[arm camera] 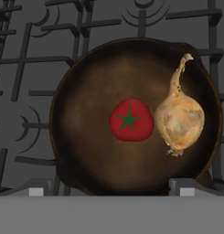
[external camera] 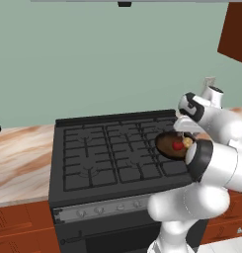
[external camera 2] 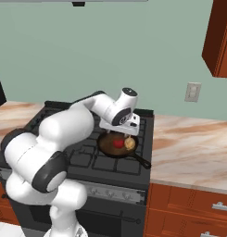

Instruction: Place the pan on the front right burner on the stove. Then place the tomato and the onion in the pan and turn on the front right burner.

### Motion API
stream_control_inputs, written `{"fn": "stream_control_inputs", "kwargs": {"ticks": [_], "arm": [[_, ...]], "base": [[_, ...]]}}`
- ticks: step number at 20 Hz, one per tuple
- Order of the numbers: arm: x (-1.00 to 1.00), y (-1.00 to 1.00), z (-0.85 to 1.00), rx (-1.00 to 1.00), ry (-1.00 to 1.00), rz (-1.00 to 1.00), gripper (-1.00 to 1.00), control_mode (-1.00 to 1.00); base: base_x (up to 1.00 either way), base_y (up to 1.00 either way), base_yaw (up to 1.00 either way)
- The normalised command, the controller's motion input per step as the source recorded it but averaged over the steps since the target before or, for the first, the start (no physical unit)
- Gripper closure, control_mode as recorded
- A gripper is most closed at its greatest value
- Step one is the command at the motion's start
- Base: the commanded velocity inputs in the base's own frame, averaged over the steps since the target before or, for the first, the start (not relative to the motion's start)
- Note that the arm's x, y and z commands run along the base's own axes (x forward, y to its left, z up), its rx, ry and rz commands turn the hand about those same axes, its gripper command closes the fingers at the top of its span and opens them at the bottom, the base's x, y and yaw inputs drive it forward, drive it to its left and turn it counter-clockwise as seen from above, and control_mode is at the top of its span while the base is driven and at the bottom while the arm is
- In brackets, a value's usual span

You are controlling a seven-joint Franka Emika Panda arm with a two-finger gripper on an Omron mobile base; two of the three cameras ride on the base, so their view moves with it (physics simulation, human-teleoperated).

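One wide black stove (external camera: 112, 153) with a grid of cast-iron grates and a silver strip of small round knobs along the front, flanked by marbled stone counter (external camera 2: 193, 143) over reddish wooden cabinets. On the front right burner (external camera 2: 122, 159), one round shallow dark brown pan (arm camera: 131, 114) with a thin black handle, holding one glossy red tomato (arm camera: 130, 119) with a green star at its top and, just to its right, one papery tan onion (arm camera: 179, 116) with a pointed dry tip. Above the pan, one gripper (arm camera: 109, 189) with jaws spread wide, grasping nothing
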Motion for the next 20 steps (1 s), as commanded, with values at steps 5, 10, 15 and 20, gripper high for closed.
{"fn": "stream_control_inputs", "kwargs": {"ticks": [5, 10, 15, 20], "arm": [[-0.15, 0.02, 0.00, 0.00, -0.06, 0.00, -1.00, -1.00], [-0.15, 0.00, 0.00, 0.00, -0.12, 0.00, -1.00, -1.00], [-0.24, 0.00, 0.00, 0.00, -0.13, 0.00, -1.00, -1.00], [-0.36, 0.00, 0.00, 0.00, -0.03, 0.00, -1.00, -1.00]], "base": [[0.00, 0.00, 0.00], [0.00, 0.00, 0.00], [0.00, 0.00, 0.00], [0.00, 0.00, 0.00]]}}
